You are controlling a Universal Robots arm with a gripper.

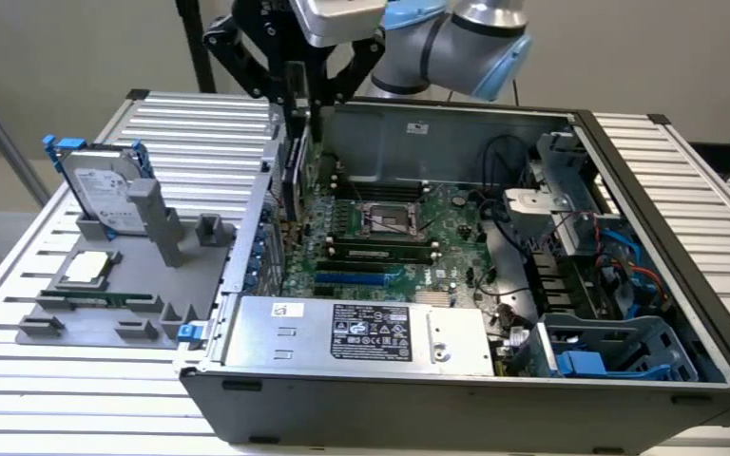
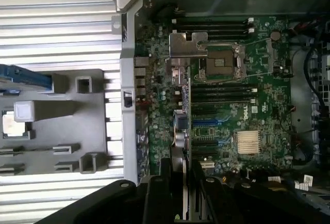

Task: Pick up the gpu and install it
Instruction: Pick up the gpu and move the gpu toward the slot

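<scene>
Showing the hand [image 2: 181, 170] clamped on the gpu [image 2: 184, 193], which is held edge-on between the fingers and hangs below them. The card is carried inside the open computer case [image 1: 467, 404], above the motherboard [image 1: 448, 214] and near the case wall on the exterior view's left. The expansion slots [image 2: 206, 122] are judged to lie close beneath it.

Matt grey sheet-metal computer case [image 1: 467, 410]

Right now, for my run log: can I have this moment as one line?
gripper: shut on gpu | position: over motherboard in open case | gpu seated: not yet
</scene>
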